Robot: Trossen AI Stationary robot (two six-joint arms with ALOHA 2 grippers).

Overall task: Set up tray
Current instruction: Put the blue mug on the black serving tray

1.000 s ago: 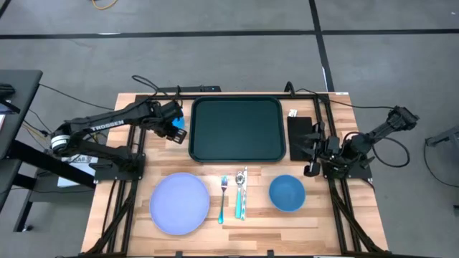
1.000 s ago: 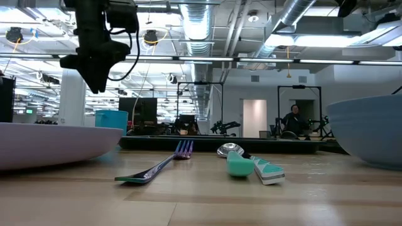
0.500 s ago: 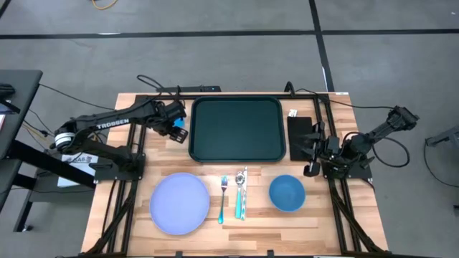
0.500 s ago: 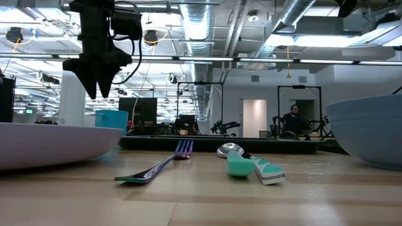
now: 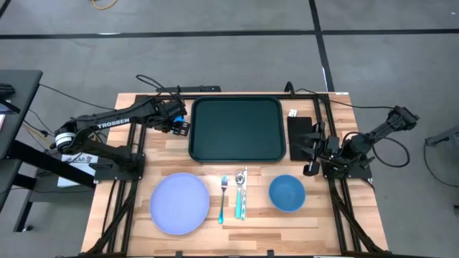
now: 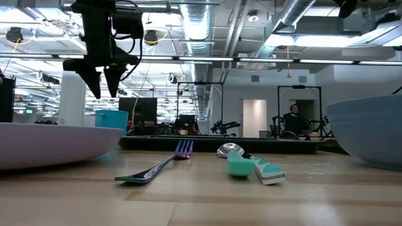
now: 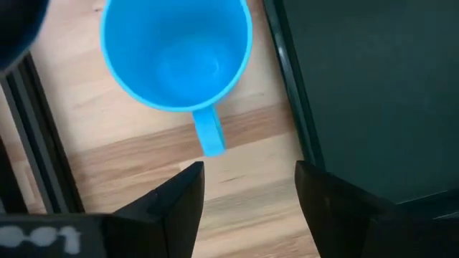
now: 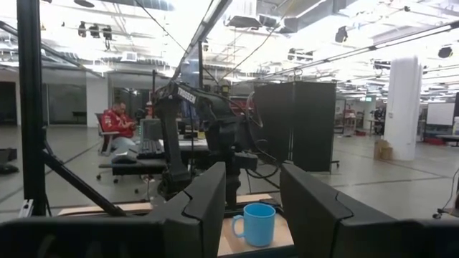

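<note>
A blue mug (image 7: 176, 54) stands upright on the wood just left of the dark green tray (image 5: 237, 129), its handle (image 7: 209, 132) pointing toward the table's near side. My left gripper (image 7: 251, 193) hangs above the mug, pointing down, open, with nothing between its fingers; the low view shows it (image 6: 103, 78) well clear of the mug (image 6: 111, 119). My right gripper (image 5: 313, 154) waits at the right edge, open, with nothing in it (image 8: 254, 193). The tray holds nothing.
A lavender plate (image 5: 179, 203), a fork (image 5: 224, 197), a spoon and a knife (image 5: 240, 193) and a blue bowl (image 5: 287, 193) lie in a row near the front edge. A flat black rectangle (image 5: 300, 136) lies right of the tray. People sit in the room beyond.
My left gripper has opened its fingers wide and rolled about its own axis while staying above the mug. The mug has kept its place.
</note>
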